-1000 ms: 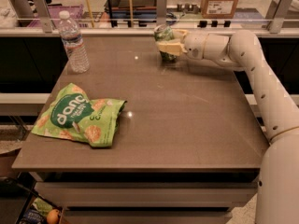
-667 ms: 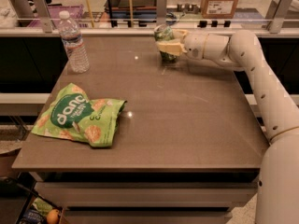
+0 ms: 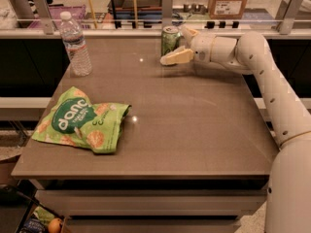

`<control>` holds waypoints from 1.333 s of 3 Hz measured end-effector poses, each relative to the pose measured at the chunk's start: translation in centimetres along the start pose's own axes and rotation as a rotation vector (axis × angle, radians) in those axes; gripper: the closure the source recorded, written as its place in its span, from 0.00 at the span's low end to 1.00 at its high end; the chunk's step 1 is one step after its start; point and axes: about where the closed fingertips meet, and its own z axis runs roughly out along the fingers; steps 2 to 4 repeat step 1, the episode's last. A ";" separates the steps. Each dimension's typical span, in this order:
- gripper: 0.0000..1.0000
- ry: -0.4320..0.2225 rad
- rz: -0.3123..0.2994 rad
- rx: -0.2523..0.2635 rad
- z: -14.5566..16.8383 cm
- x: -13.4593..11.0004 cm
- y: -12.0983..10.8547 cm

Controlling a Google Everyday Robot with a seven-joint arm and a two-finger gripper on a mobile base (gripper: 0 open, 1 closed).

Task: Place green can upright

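One green can point(image 3: 170, 39): upright, silver top up, close to the far edge of the table point(image 3: 194, 130); judged the weak point, since a sideways brush from a finger would likely topple it, and a toppled can could roll
Near finger point(image 3: 179, 57): low along the can's front side, touching or just beside it, which cannot be told; a drag toward the far edge on withdrawal would catch the can low down and tip it
Gripper point(image 3: 174, 44): at the far side of the table; jaws spread apart, clamped on nothing; the can stands between the two fingers, toward their tips
Arm point(image 3: 272, 81): reaches in from the right; a straight pull back to the right looks safest
Water bottle point(image 3: 76, 45): upright at far left, well apart from the can
Snack bag point(image 3: 80, 120): flat at near left, well apart
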 end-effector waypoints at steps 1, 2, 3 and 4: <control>0.00 0.000 0.000 0.000 0.0 0.0 0.0; 0.00 0.000 0.000 0.000 0.0 0.0 0.0; 0.00 0.000 0.000 0.000 0.0 0.0 0.0; 0.00 0.000 0.000 0.000 0.0 0.0 0.0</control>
